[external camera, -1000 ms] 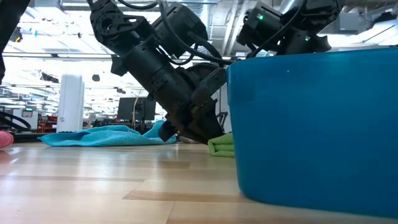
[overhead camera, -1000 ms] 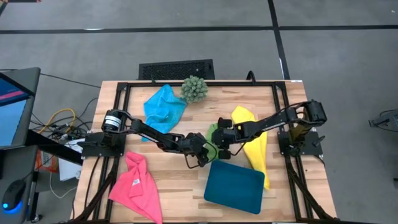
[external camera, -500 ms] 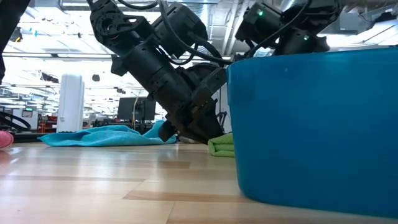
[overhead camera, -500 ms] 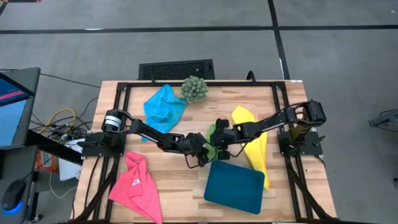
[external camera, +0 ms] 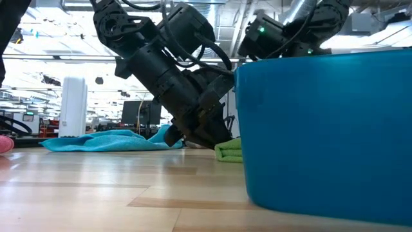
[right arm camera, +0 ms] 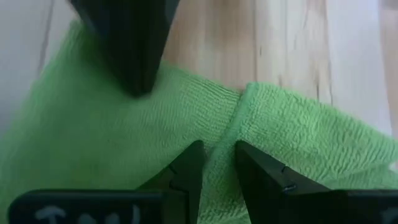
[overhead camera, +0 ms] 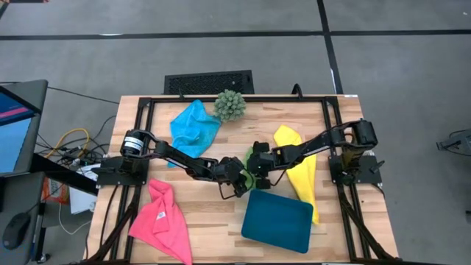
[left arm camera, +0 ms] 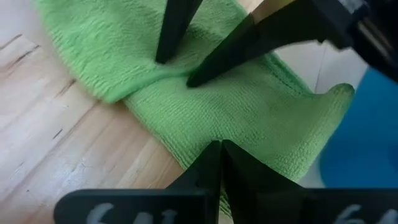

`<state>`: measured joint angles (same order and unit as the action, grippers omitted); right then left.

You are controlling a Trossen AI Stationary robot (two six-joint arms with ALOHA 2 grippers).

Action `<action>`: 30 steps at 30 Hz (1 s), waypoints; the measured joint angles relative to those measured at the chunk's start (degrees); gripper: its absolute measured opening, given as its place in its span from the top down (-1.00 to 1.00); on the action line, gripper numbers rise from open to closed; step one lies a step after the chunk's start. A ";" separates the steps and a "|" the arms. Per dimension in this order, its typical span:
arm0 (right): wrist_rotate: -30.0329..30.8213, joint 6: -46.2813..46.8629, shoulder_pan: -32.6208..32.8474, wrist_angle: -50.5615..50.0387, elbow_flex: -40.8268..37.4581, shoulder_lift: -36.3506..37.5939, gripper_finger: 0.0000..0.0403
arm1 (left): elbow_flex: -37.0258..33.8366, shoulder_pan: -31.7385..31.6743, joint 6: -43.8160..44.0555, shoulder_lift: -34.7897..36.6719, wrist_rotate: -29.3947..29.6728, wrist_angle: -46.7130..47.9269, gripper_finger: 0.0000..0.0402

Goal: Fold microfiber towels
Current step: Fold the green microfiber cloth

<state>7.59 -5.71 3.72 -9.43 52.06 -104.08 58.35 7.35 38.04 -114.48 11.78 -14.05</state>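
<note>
We are seeing the left gripper (left arm camera: 219,149), fingers pressed together, pinching the lime green towel (left arm camera: 249,118), while the right gripper (right arm camera: 214,163) is nipping a ridge of the same nubbly cloth between narrowly parted fingers. The right arm is sitting slightly lower than a second ago. The teal tray (overhead camera: 278,220) is lying just beside both.

Four plain bright cloths on pale striped wood

The soft lime green microfiber towel (left arm camera: 249,118) is plain, as are the sky blue cloth (overhead camera: 193,125) at upper centre-left, the yellow cloth (overhead camera: 302,171) at centre-right and the hot pink cloth (overhead camera: 163,217) at lower left. The rigid rectangular tray (overhead camera: 277,219) is dark teal; the spiky ball plant (overhead camera: 230,105) is muted green; the plank table (overhead camera: 206,221) is pale wood with darker seams.
</note>
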 joint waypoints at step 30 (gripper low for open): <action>10.50 13.28 -4.05 -21.76 2.59 4.86 0.39 | 0.00 0.11 -0.37 0.00 0.73 0.66 0.95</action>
<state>18.09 7.57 -0.32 -31.19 54.65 -99.22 58.35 7.46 37.67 -114.48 12.51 -13.39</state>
